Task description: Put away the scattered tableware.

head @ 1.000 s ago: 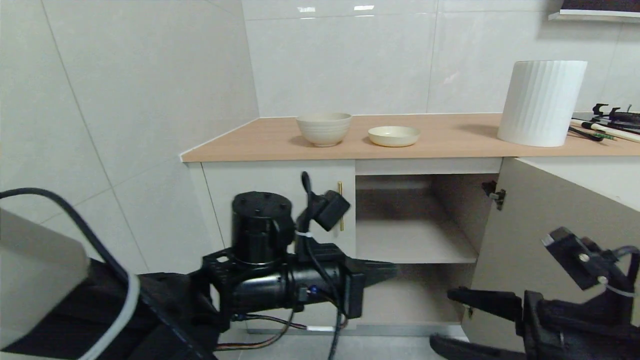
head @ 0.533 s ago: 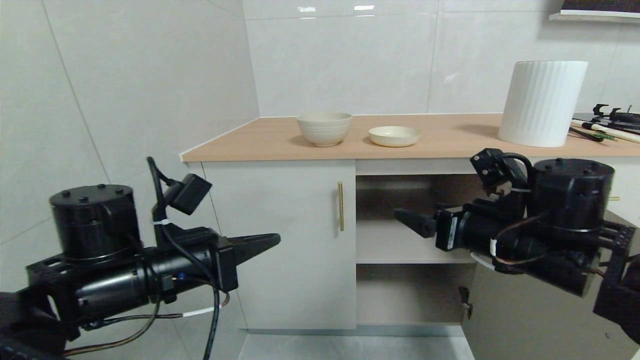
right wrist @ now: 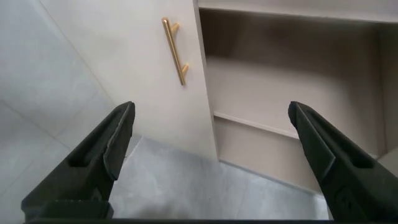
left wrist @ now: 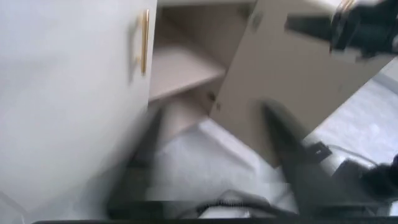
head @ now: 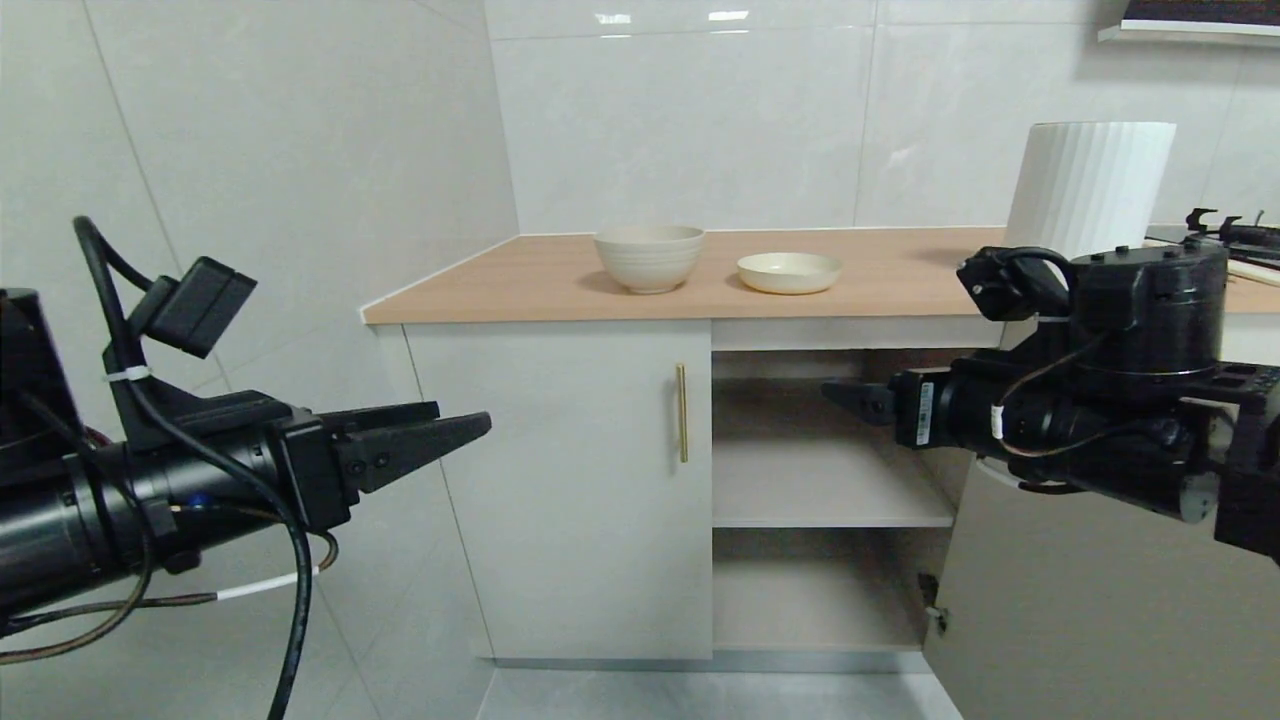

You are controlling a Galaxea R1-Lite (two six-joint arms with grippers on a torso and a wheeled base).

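Note:
A cream bowl [head: 649, 257] and a shallow cream dish [head: 788, 271] sit side by side on the wooden countertop [head: 900, 280], above the cabinet. My left gripper [head: 470, 428] is held out at the left, level with the closed cabinet door and well below the bowl. It is open and empty, with its fingers spread wide in the left wrist view [left wrist: 211, 155]. My right gripper [head: 850, 397] points left in front of the open cabinet compartment, under the counter edge. It is also open and empty, with the shelf between its fingers in the right wrist view [right wrist: 211, 155].
The right cabinet door [head: 1080, 600] stands swung open, showing a shelf [head: 820, 485] with nothing on it. The left door [head: 580, 480] is closed and has a gold handle [head: 681, 412]. A tall white ribbed container [head: 1090, 180] and some utensils [head: 1240, 235] are on the counter's right.
Both arms have risen. The left gripper swung left, away from the cabinet opening. The right arm came up from the lower right to the front of the open compartment.

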